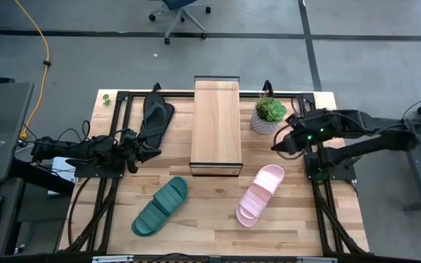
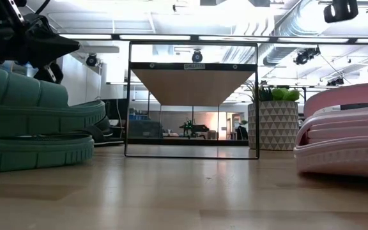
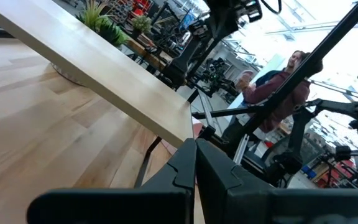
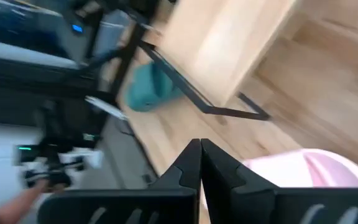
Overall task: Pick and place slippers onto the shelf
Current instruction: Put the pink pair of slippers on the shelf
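Note:
The shelf (image 1: 216,124), a narrow rack with a light plank top, stands mid-table. A black flip-flop (image 1: 156,117) lies flat to its left. A teal slide (image 1: 161,206) and a pink slide (image 1: 261,194) lie sole-down near the front. My left gripper (image 1: 152,152) is shut and level, just by the flip-flop's near end, with nothing between its fingers (image 3: 196,149). My right gripper (image 1: 276,145) is shut and raised right of the shelf. It slants down beyond the pink slide's far end and holds nothing.
A potted plant (image 1: 269,115) in a patterned white pot stands right of the shelf's far end, close to my right arm. Black frame rails run along the table's left and right sides. Bare wood lies between the two slides. A person (image 3: 278,81) stands in the room beyond the table.

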Robot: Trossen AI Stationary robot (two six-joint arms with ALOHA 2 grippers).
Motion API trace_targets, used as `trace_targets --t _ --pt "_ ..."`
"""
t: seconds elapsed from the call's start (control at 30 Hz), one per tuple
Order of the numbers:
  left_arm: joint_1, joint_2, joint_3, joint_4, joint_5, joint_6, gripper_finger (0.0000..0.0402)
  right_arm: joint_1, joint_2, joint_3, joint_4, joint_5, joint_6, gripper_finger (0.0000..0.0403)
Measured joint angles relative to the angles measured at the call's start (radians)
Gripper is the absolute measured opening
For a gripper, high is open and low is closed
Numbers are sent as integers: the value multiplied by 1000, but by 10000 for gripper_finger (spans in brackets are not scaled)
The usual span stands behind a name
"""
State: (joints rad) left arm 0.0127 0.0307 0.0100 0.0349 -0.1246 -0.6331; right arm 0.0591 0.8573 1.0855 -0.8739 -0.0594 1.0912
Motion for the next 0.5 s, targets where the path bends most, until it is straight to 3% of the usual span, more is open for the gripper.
trace_targets --t 0.13,0.5 --pt "0 0 0 0 0 0 1 104 89 86 -62 85 10 0" --pt "0 0 0 0 3 0 1 260 199 49 -11 74 60 0"
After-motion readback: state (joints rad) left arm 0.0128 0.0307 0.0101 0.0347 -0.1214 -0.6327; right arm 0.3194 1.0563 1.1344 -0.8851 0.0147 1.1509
